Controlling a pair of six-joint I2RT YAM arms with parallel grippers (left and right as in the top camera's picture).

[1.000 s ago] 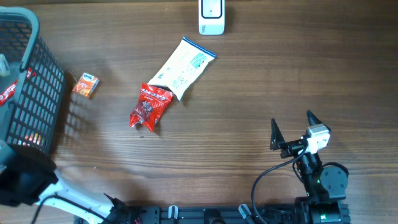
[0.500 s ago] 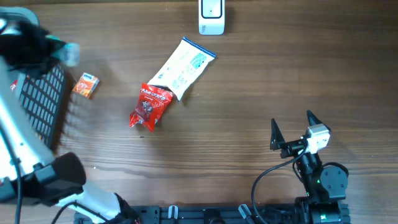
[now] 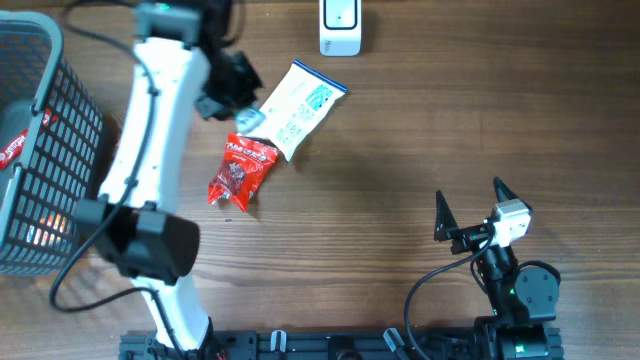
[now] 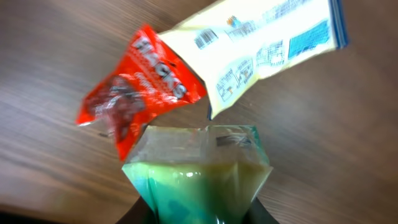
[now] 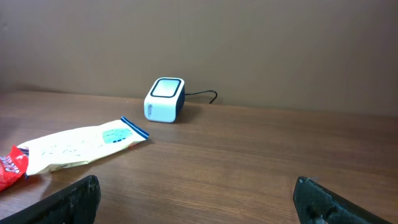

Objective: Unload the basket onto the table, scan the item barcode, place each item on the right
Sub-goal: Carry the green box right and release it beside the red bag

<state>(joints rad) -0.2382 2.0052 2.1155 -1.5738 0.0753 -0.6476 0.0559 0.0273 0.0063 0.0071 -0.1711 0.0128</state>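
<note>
My left gripper [image 3: 243, 105] is shut on a green, see-through packet [image 4: 198, 171], which fills the lower middle of the left wrist view. It hangs just above a red snack packet [image 3: 240, 171] and a cream pouch [image 3: 296, 108]; the pouch's barcode [image 4: 206, 39] faces up. The white scanner [image 3: 340, 28] stands at the table's far edge, and it shows in the right wrist view as the scanner [image 5: 165, 99]. My right gripper [image 3: 470, 206] is open at the front right with nothing between its fingers [image 5: 81, 194].
A dark wire basket [image 3: 45, 150] with some packets inside stands at the left edge. My left arm [image 3: 150, 150] stretches from the front left up across the table. Bare wood lies between the pouches and my right gripper.
My left arm has swung from the basket at the far left across to above the red packet and the cream pouch, carrying the green packet. The right arm has stayed still.
</note>
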